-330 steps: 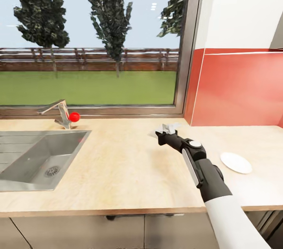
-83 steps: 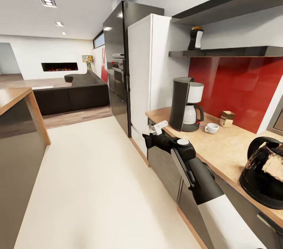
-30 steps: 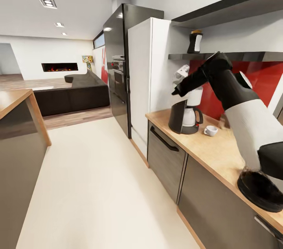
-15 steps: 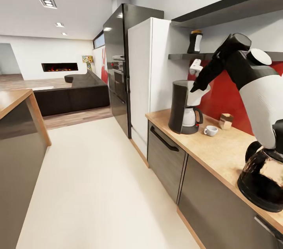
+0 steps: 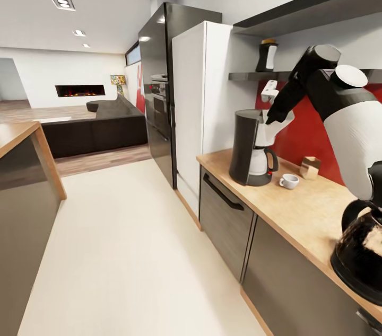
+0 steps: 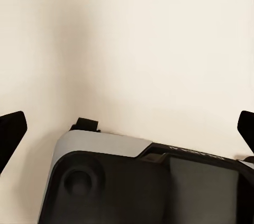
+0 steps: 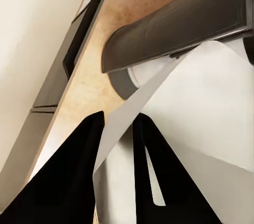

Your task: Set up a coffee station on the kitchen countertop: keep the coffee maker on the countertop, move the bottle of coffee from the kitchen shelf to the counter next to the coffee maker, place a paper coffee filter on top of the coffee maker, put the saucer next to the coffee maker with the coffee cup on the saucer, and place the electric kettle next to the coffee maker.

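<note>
Over the last second I've moved my right gripper [image 5: 271,113] slightly away from the tall dark grey-black coffee maker [image 5: 243,146] though it stays beside its upper part, still clamped on the white folded paper coffee filter [image 7: 174,113]. The filter now hangs beside the machine on the tan wood-grain worktop [image 5: 297,209], so I judge moving it over the top comes next; my left gripper's [image 6: 127,128] fingers stand wide apart, carrying nothing.

The surface [image 5: 297,214], a warm tan wood-grain worktop, ran along the red wall. The coffee maker [image 5: 249,148] stood near its far end by the white cabinet, close to the front edge. Just beside it, toward the wall, sat the coffee cup [image 5: 289,181], with a small tan box [image 5: 310,167] behind that against the wall. The electric kettle [image 5: 363,251] stood at the near end. Above, the kitchen shelf [image 5: 254,76] carried the bottle of coffee [image 5: 267,55], upright near its far end.
</note>
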